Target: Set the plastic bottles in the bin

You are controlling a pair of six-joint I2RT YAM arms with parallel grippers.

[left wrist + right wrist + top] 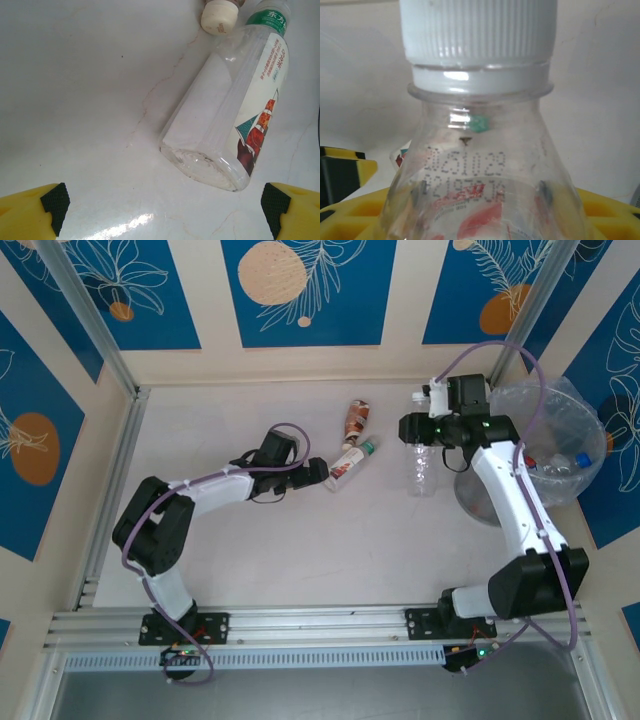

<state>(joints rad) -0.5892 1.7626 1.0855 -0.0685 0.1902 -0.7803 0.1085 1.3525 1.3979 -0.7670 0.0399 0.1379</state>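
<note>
I am holding my left fingers (pixel 35 212) as wide open as they go, with nothing in them, low over the white worktop (pixel 90 90). Just in front of them a clear plastic bottle with a green top and a white and red label (pixel 235 125) is lying on its side. Its bottom end is pointing at me, and it is not touching either finger. Near its top a brown and red wrapped bottle with a cream cap (pixel 357 418) is lying on the worktop too. My right fingers (pixel 607 210) are part way closed and are squeezing a clear plastic bottle with a white ridged cap (pixel 480 165) just below its neck. From above, this bottle is just to the left of the round dark bin lined with a crinkly clear bag (pixel 470 496), near it but not over it. It is lifted off the worktop. Some more bottles (pixel 562 462) are lying inside the bin.
</note>
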